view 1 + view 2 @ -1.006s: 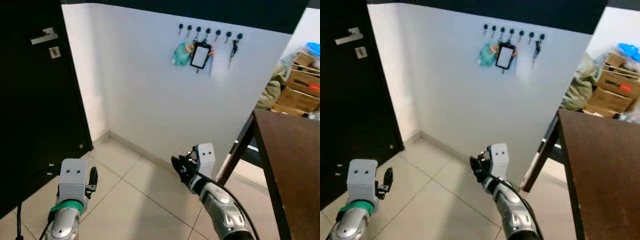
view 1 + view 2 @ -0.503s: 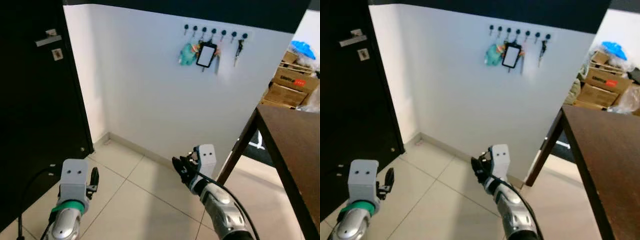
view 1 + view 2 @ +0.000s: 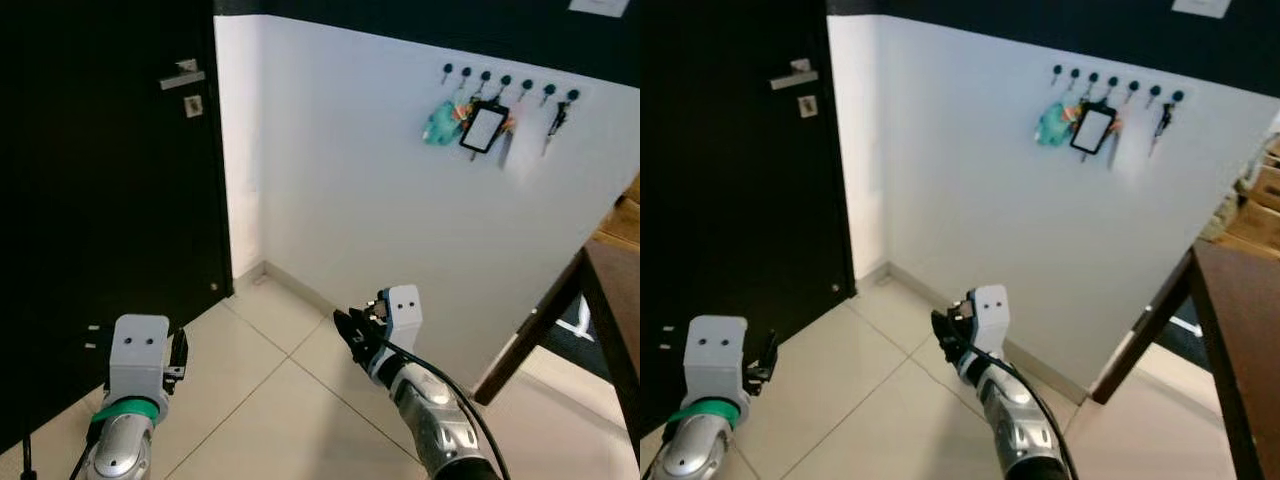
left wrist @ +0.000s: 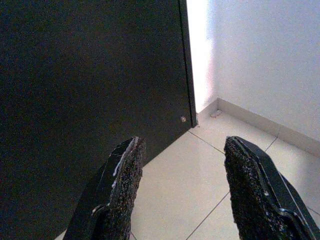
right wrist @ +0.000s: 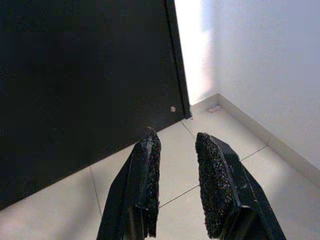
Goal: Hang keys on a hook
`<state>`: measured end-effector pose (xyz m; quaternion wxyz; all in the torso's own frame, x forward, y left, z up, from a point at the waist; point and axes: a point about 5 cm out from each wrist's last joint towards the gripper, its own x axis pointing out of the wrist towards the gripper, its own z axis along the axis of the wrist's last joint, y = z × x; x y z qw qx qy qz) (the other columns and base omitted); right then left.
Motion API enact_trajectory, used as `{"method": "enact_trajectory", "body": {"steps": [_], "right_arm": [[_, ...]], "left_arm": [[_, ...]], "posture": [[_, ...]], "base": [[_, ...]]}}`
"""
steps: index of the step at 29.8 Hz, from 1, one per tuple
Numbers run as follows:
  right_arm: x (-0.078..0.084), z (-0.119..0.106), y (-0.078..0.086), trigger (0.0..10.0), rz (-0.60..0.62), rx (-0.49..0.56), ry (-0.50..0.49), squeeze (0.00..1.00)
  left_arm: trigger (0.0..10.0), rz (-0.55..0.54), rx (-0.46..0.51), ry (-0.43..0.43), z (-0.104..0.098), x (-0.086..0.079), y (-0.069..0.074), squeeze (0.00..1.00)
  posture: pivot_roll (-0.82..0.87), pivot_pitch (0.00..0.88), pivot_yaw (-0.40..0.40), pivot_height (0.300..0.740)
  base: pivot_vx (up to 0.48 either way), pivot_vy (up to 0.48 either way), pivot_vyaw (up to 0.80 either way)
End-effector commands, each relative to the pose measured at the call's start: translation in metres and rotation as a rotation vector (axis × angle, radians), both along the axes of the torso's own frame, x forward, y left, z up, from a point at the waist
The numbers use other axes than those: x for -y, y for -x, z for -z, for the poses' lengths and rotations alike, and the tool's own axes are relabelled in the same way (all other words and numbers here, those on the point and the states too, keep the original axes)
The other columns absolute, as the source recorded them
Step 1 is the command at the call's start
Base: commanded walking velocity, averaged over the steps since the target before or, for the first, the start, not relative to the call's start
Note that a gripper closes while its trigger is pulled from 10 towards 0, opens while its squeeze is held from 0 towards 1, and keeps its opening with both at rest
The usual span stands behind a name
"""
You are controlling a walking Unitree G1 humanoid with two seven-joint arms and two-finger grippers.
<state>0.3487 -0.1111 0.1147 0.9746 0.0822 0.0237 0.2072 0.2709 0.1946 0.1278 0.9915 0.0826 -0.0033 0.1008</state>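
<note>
The right gripper hangs low over the pale tiled floor, its two black fingers parted by a narrow gap with nothing between them, pointing toward the black door. The left gripper is held low near that door, its fingers spread wider and also empty. High on the white wall ahead and to the right runs a row of small dark round hooks. From them hang a teal soft pouch-like object, a black-framed white card tag, and, toward the row's right end, a small dark bunch of keys. A dark brown wooden table stands at the right edge, one leg slanting to the floor.
</note>
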Motion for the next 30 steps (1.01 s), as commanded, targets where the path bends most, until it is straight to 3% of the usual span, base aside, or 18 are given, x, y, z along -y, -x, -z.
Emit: {"method": "enact_trajectory", "body": {"steps": [1, 12, 30], "right_arm": [[0.005, 0.007, 0.002, 10.0, 0.02, -0.026, -0.006, 0.0], [0.005, 0.009, 0.003, 10.0, 0.024, -0.032, -0.011, 0.0], [0.004, 0.011, 0.004, 10.0, 0.019, -0.034, -0.011, 0.0]], "left_arm": [[10.0, 0.003, -0.012, 0.018, 0.002, 0.002, 0.001, 0.0], [10.0, -0.037, -0.018, 0.005, 0.004, -0.009, 0.003, 0.0], [10.0, -0.045, -0.019, 0.017, 0.006, -0.009, 0.005, 0.0]], "posture": [[-0.09, 0.006, 0.052, 0.74], [-0.09, 0.0, 0.06, 0.74], [-0.09, 0.0, 0.07, 0.74]], "base": [[0.0, 0.0, 0.0], [0.0, 0.0, 0.0], [0.0, 0.0, 0.0]]}}
